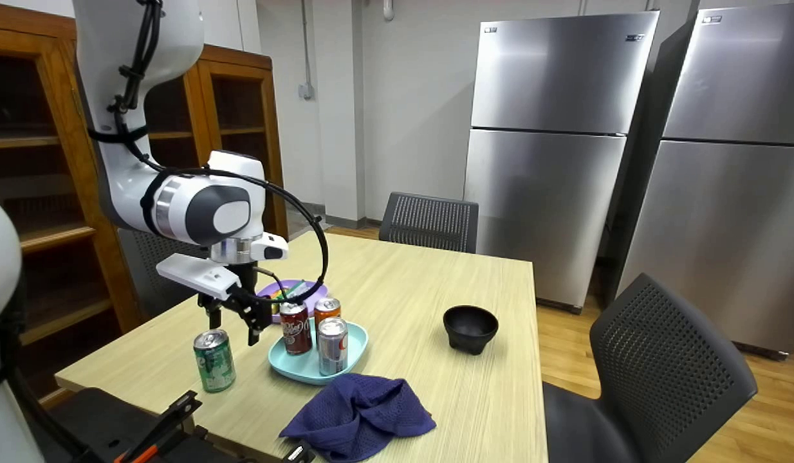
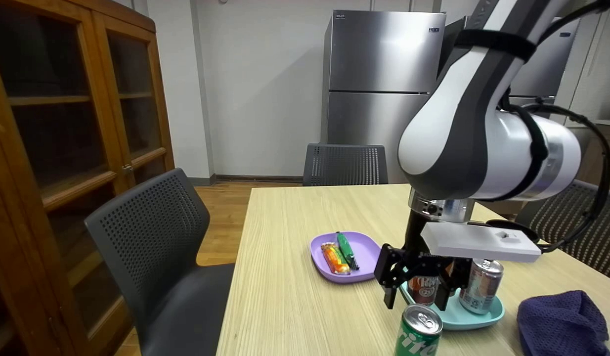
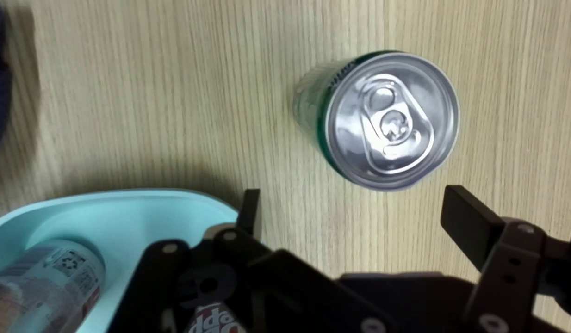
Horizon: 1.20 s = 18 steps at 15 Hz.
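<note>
My gripper (image 1: 233, 328) is open and empty above the table, with its fingers pointing down; it also shows in an exterior view (image 2: 414, 299) and in the wrist view (image 3: 352, 208). Nearest to it is an upright green can (image 3: 392, 122), just beyond the fingertips and apart from them. The green can also stands on the table in both exterior views (image 1: 214, 361) (image 2: 417, 333). Beside it is a teal plate (image 1: 294, 368) holding a dark red can (image 1: 296, 329), an orange can (image 1: 327, 310) and a silver can (image 1: 332, 347). The left finger in the wrist view overlaps the plate's edge.
A purple plate (image 2: 319, 257) holds an orange packet (image 2: 335, 258) and a green packet (image 2: 346, 249). A navy cloth (image 1: 361, 415) lies near the teal plate. A black bowl (image 1: 470, 329) stands farther off. Chairs (image 1: 667, 373) surround the table; a wooden cabinet (image 2: 100, 178) stands behind.
</note>
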### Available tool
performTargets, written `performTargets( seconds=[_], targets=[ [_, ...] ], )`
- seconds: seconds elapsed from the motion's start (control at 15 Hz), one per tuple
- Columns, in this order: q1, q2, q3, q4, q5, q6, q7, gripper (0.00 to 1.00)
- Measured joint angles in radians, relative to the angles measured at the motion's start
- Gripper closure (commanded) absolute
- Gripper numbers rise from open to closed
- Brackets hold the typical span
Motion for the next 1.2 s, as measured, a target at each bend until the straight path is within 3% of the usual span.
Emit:
performTargets(
  seconds=[0.33, 0.87, 1.2],
  targets=[
    [0.088, -0.002, -0.026, -0.006, -0.054, -0.003, 0.046, 0.0],
    [0.273, -0.043, -0.164, -0.037, -0.195, -0.03, 0.316, 0.0],
    [0.297, -0.064, -0.192, -0.058, -0.232, -0.033, 0.4, 0.0]
  ],
)
